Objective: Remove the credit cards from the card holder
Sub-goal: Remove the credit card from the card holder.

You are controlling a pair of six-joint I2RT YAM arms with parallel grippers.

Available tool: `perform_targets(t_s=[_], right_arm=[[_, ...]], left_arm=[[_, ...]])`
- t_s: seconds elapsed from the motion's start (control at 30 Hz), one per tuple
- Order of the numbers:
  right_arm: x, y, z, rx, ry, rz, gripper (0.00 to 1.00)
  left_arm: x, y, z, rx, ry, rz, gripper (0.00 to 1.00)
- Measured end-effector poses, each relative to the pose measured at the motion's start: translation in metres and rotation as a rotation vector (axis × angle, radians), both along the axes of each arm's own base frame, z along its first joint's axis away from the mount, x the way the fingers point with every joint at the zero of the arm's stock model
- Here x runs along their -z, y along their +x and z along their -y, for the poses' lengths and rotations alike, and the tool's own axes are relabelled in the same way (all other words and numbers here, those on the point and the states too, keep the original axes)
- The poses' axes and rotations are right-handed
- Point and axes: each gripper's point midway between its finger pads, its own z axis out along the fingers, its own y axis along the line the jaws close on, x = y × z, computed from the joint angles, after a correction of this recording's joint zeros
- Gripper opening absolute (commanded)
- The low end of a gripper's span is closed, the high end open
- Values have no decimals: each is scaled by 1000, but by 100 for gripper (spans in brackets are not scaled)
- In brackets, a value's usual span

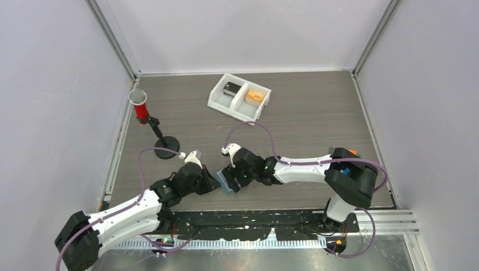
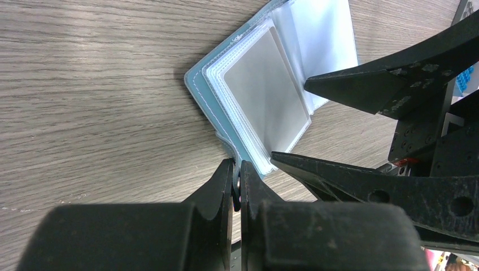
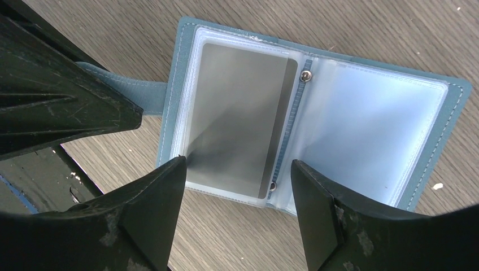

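The light-blue card holder (image 3: 373,124) lies open on the wooden table between both grippers. A dark grey credit card (image 3: 237,113) sits in its left sleeve; the right sleeve shows no card. My left gripper (image 2: 238,169) is shut on the holder's strap at its left edge, as the right wrist view (image 3: 141,90) also shows. My right gripper (image 3: 237,169) is open just above the near edge of the card, one finger on each side of it. In the top view the holder (image 1: 227,182) lies near the table's front edge. The card (image 2: 265,90) also shows in the left wrist view.
A white two-compartment tray (image 1: 240,97) with a black and an orange item stands at the back centre. A red cylinder (image 1: 139,105) on a black stand (image 1: 166,148) is at the left. The table's front edge runs just in front of the holder.
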Motion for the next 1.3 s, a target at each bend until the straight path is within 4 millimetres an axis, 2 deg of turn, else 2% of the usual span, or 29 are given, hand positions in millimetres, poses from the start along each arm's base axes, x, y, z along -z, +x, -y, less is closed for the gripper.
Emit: perform_targets(t_s=[0.43, 0.63, 0.8, 0.93, 1.3], right_arm=[[-4, -3, -6, 12, 3, -18, 75], [-2, -1, -7, 28, -23, -5, 73], [1, 2, -4, 52, -42, 9, 67], [1, 5, -3, 67, -47, 18, 69], [-1, 12, 1, 112, -61, 58, 65]], left_arm=[[1, 0, -1, 7, 9, 3, 0], [1, 0, -1, 6, 8, 4, 0], [1, 0, -1, 8, 9, 5, 0], [1, 0, -1, 8, 10, 6, 0], [-3, 1, -2, 1, 1, 22, 0]])
